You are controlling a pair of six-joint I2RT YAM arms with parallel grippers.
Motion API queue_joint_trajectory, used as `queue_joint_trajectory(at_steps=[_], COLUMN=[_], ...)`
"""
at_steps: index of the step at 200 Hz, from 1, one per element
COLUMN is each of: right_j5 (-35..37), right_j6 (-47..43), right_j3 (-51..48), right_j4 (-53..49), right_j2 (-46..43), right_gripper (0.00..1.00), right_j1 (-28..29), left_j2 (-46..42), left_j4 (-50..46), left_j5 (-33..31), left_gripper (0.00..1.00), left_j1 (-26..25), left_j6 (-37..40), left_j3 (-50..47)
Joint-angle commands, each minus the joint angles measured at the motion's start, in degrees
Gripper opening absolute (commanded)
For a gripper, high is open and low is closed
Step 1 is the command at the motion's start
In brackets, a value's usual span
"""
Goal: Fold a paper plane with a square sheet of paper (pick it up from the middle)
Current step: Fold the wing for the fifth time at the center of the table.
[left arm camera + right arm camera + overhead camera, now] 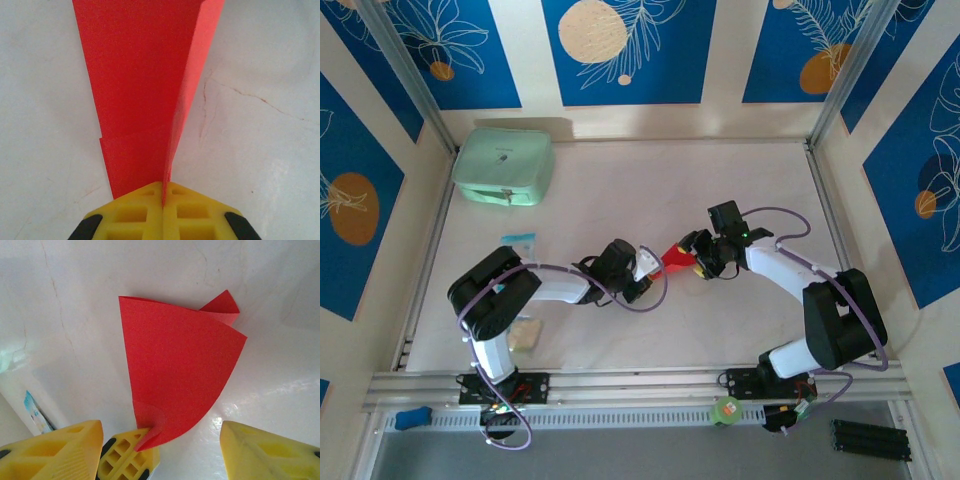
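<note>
Left pincer point(163, 200): clamped on paper plane point(140, 90) at its centre fold (mid-table point(620, 180)). Right pincer point(697, 264): jaws wide, at plane's three o'clock. Step, likely: wing creasing; next needs a flat press.

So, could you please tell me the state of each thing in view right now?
paper: partly folded, one flap curling up.
left gripper: shut on paper's narrow end.
right gripper: open, holding nothing.
case: closed.
packet: lying flat.
</note>
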Motion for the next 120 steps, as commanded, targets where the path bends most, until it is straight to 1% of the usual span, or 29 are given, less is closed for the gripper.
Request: queue_joint_trajectory(at_steps=[1, 42, 77, 120], right_j5=[-0.03, -0.22, 1.25, 2.89], right_j6=[-0.71, -0.43, -0.59, -2.67], right_j3=[-0.82, -0.57, -0.66, -1.61], right_j4=[-0.95, -2.56, -3.75, -3.67], right_j2=[-0.89, -1.15, -1.22, -2.42], right_gripper=[0.63, 0.63, 0.63, 0.63], right_j1=[-0.57, -0.25, -0.12, -0.61], left_j2=[1.65, 1.65, 1.74, 1.92], left_j4=[-2.56, -3.71, -6.01, -12.76], left_j5=[2.01, 2.53, 4.13, 6.17], left_gripper=[0.0, 0.01, 0.0, 0.0], left_j1=[0.04, 0.11, 0.46, 1.3], left_j6=[-0.75, -1.27, -2.69, -6.85], left_j3=[0.03, 0.64, 1.67, 4.23])
